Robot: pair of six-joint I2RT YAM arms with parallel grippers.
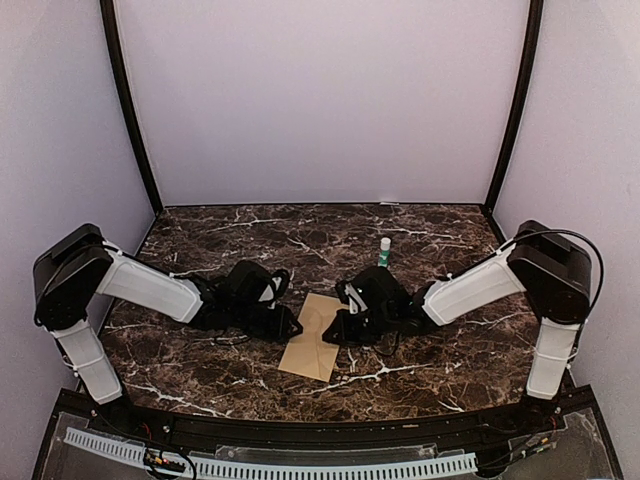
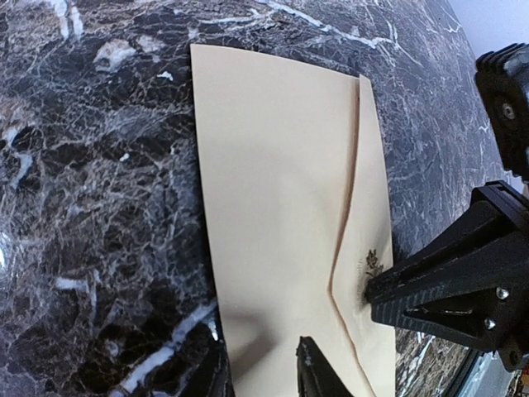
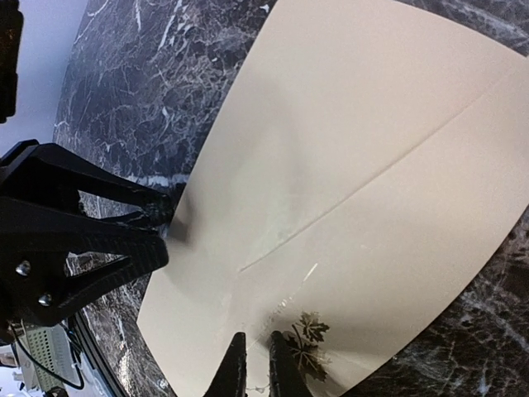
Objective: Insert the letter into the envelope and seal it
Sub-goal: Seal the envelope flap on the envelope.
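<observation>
The brown envelope [image 1: 315, 338] lies flat on the dark marble table between my two grippers, its flap [image 2: 369, 182] folded down over the body. The flap carries a small dark leaf emblem [image 3: 307, 335]. My left gripper [image 2: 263, 374] is open at the envelope's left edge, with one finger on the paper and the other on the table beside it. My right gripper [image 3: 260, 372] is shut, and its tips press on the flap right beside the emblem [image 2: 370, 263]. The letter is hidden from all views.
A small green-and-white glue stick [image 1: 384, 252] stands upright behind the right arm, toward the back of the table. Pale walls with black corner posts close in the table on three sides.
</observation>
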